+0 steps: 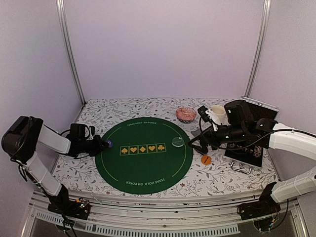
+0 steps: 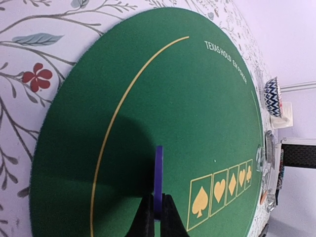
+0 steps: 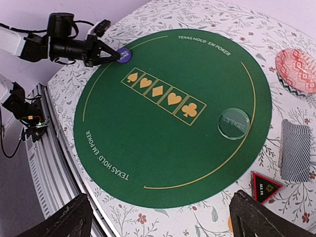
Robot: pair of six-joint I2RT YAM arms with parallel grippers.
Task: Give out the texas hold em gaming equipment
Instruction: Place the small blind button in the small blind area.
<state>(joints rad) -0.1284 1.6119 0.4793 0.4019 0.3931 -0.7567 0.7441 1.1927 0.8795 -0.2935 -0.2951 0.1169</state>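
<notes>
Here, at the green mat's (image 1: 143, 170) left rim, the left tool (image 2: 158, 212) pinches the blue button (image 2: 158, 173) on edge. It should likely tip it flat onto the felt before releasing, while the right tool (image 3: 162, 207) hangs open and empty. Counted: one mat, one card deck (image 3: 295, 150), one triangular marker (image 3: 265, 186) and three round buttons, the pale-green button (image 3: 233, 123) on the mat and the orange button (image 1: 206, 160) on the worktop (image 1: 222, 178).

- round green poker mat (image 2: 197, 98): matt felt by the look of it, a bit fuzzy at the edge
- flower-printed table cover (image 2: 29, 44): matt cloth
- round blue button (image 2: 158, 173): smooth plastic, slight shine
- round pale-green button (image 3: 233, 123): see-through glossy plastic
- silver case handle (image 1: 240, 168): shiny metal
</notes>
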